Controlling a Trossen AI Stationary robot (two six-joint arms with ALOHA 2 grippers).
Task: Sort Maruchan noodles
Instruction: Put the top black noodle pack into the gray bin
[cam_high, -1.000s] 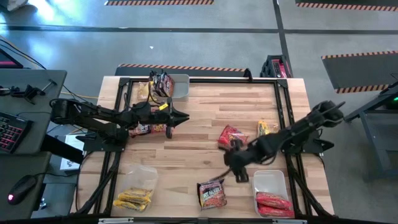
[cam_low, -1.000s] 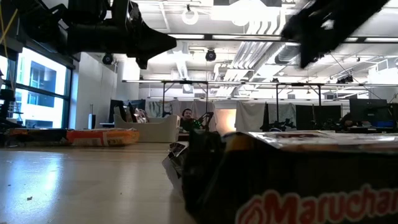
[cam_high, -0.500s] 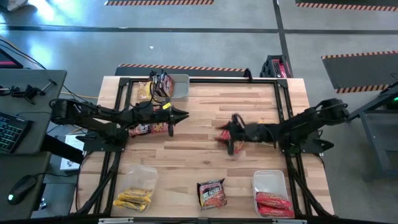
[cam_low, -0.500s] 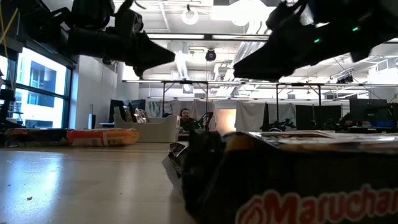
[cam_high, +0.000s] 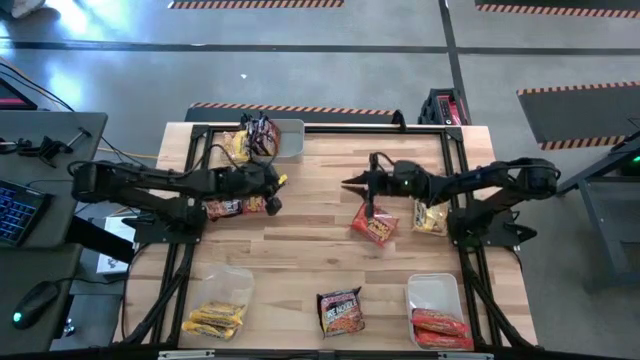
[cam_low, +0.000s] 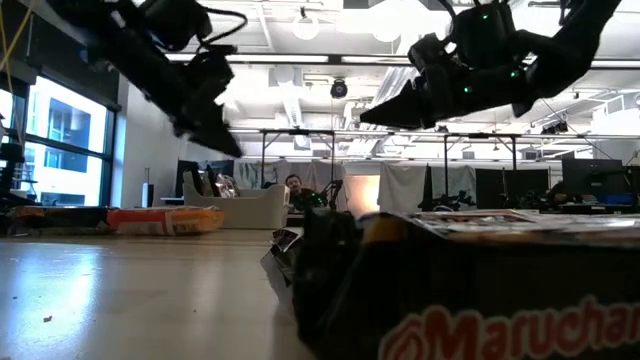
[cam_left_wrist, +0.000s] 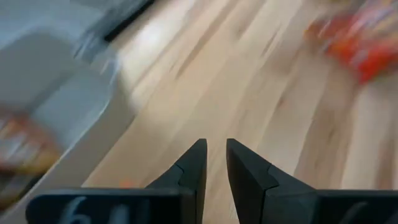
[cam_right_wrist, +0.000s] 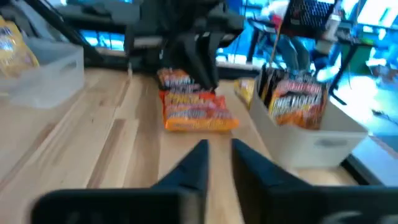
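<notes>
Two arms over the table (cam_high: 320, 170), neither carrying anything. Right gripper (cam_high: 350, 183) hangs near table centre, fingers drawn nearly together with only a thin gap and nothing between them, pointing toward 9 o'clock. Left gripper (cam_high: 275, 190) sits at about 10 o'clock from centre, fingers likewise almost closed on air, just beside a red-orange packet (cam_high: 232, 207) lying under its arm.

Step in hand, as I judge it: between picks. A loose red packet (cam_high: 374, 223) lies on the wood just at 5 o'clock of the right gripper; a yellow packet (cam_high: 432, 215) lies farther toward 3 o'clock. Next move likely calls for the left fingers to spread and drop down by the packets at that arm.

Count, high view:
- Bins: 3. Far bin (cam_high: 285, 138) at 11 o'clock holds dark packets (cam_high: 262, 135), perhaps two; hard to separate them. Near-left bin (cam_high: 232, 282) at 7 o'clock holds yellow packets (cam_high: 214, 319), two or three. Near-right bin (cam_high: 435, 295) holds red packets (cam_high: 440, 325), about two.
- Loose on wood: 1 red, 1 yellow, 1 dark packet (cam_high: 341, 311) at 6 o'clock, 1 red-orange and 1 darker by the left arm, and 1 yellowish packet (cam_high: 232, 146) beside the far bin.

Sorting looks roughly half done.
</notes>
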